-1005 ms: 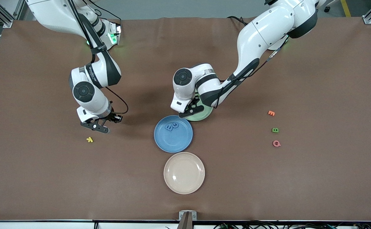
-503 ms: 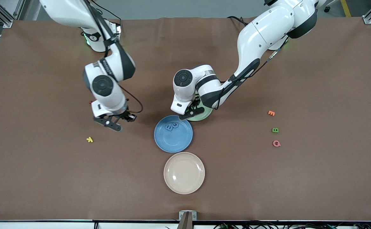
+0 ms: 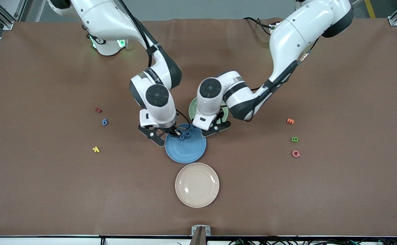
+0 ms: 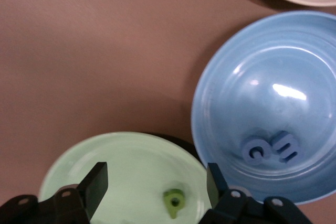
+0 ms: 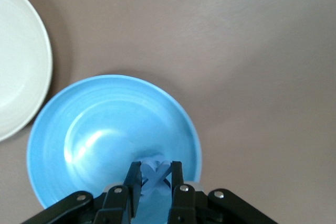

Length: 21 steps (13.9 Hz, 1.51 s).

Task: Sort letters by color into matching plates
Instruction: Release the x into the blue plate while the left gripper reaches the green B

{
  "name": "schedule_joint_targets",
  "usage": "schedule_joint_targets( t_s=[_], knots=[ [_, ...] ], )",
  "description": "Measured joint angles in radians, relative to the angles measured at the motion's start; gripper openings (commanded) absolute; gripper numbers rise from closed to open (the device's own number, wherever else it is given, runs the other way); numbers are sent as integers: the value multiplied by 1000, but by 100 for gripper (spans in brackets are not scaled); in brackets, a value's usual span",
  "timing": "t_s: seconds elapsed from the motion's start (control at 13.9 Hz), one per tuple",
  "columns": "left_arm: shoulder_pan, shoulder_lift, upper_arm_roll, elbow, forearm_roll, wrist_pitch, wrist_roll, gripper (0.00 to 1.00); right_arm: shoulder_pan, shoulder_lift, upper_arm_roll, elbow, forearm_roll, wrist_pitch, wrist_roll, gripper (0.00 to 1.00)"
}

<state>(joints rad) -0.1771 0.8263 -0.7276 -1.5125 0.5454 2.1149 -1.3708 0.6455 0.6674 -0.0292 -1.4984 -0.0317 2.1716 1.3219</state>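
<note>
On the front view I saw the right end effector (image 3: pixel 170 133) over the blue plate (image 3: pixel 185 149) and the left end effector (image 3: pixel 215 129) over the green plate (image 3: pixel 192 108). My left wrist view showed its fingers (image 4: pixel 96 184) spread apart above a green letter (image 4: pixel 174 202) lying in that plate. My right wrist view showed that end effector clamped on a blue letter (image 5: pixel 155 176) over the blue plate.

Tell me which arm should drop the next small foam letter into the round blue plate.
Right. The right gripper is shut on a blue letter over the blue plate. The left gripper is open over the pale green plate.
</note>
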Motion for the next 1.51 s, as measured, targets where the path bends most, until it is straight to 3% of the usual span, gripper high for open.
schedule_joint_targets(
  t_s=[0.22,0.5,0.86,1.51],
  knots=[
    [189,-15,-114,-70,4,-31,104,86,12,91,0,115,3,0,51,0],
    [415,-19,-213,-177,87,-32,236,87,27,175,0,232,4,-2,87,0],
    [586,-19,-255,-270,197,-30,340,87,40,250,0,314,4,-2,106,0],
    [835,-20,-289,-374,326,-15,557,88,49,285,0,326,4,-2,127,7]
  ],
)
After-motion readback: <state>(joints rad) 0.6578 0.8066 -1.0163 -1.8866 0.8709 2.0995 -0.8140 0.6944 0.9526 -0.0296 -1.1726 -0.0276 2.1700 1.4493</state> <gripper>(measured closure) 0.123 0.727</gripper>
